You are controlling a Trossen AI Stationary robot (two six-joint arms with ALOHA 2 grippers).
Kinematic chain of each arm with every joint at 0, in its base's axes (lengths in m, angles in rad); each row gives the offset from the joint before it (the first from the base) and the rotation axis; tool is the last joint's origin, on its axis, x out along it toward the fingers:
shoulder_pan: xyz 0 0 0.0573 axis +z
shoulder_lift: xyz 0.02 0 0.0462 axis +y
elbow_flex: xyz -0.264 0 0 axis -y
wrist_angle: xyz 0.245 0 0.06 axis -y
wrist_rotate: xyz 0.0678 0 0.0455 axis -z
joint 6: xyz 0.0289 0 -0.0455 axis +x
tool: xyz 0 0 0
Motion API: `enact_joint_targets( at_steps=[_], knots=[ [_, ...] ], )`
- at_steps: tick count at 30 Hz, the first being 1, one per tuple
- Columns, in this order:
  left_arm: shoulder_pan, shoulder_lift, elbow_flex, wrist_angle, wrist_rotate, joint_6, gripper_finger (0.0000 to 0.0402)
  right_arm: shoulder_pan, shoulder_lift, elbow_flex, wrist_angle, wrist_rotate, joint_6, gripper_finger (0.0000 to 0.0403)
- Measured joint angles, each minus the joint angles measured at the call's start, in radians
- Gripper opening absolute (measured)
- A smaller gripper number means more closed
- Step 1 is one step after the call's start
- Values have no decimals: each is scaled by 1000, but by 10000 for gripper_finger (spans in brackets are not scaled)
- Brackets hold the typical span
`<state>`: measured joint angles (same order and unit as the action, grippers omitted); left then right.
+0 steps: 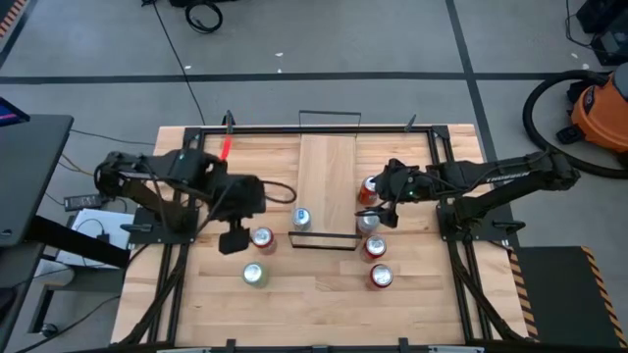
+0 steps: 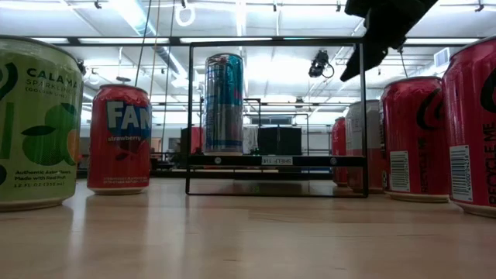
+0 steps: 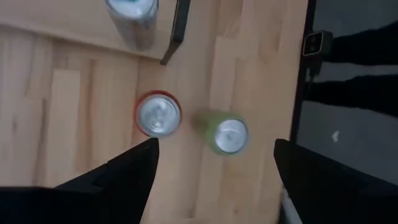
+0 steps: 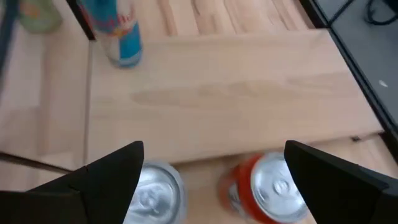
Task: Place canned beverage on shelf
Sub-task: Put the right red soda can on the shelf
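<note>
At 9 o'clock of the shelf (image 1: 327, 191) I see my left gripper (image 1: 234, 238), fingers spread wide, holding nothing, touching nothing. Its wrist view shows the red can (image 3: 158, 115) and green can (image 3: 225, 132) on the table below, between the two fingers (image 3: 121, 171), both clear of them. From above, the red Fanta can (image 1: 262, 237) is just at 3 o'clock of that gripper, the green one (image 1: 255, 275) at 5 o'clock.

My right gripper (image 1: 381, 211) sits at the shelf's 3 o'clock edge, fingers also wide apart, empty. Under it its wrist view shows a silver-top can (image 4: 151, 196) and an orange-red can (image 4: 267, 186) side by side on the table just off the shelf's long edge; I can't tell if a finger touches either.

One tall blue can (image 1: 301, 218) already stands upright on the shelf at its near-left corner, by the black wire rail (image 1: 322, 242). Rest of the board is bare wood up to 12 o'clock, with room beside the blue can.

Two more red cans (image 1: 376, 247) (image 1: 381, 277) stand on the table at 5 o'clock of the shelf, near each other. Low view: blue can (image 2: 224, 102) raised on the shelf inside the wire frame.
</note>
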<state>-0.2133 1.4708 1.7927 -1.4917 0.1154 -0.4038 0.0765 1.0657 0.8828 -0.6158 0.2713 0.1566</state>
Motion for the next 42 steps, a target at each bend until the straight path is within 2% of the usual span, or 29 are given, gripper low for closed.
enact_joint_targets(
  at_steps=[8, 18, 30, 37, 42],
  knots=[
    [-152, 23, -2, 30, -23, -227, 329, 1, -6, 0, -8, -28, -10, 400],
    [-275, 131, -1, 56, -39, -328, 329, 9, -6, 0, -35, -84, 21, 400],
    [-225, 155, -1, 91, -77, -369, 329, 24, 34, -2, -34, -118, 10, 400],
    [-165, 152, -1, 159, -77, -317, 329, 29, 61, -2, -52, -116, 47, 400],
    [-117, 151, 26, 170, -84, -249, 329, 17, 33, -2, -88, -66, 49, 400]
  ],
)
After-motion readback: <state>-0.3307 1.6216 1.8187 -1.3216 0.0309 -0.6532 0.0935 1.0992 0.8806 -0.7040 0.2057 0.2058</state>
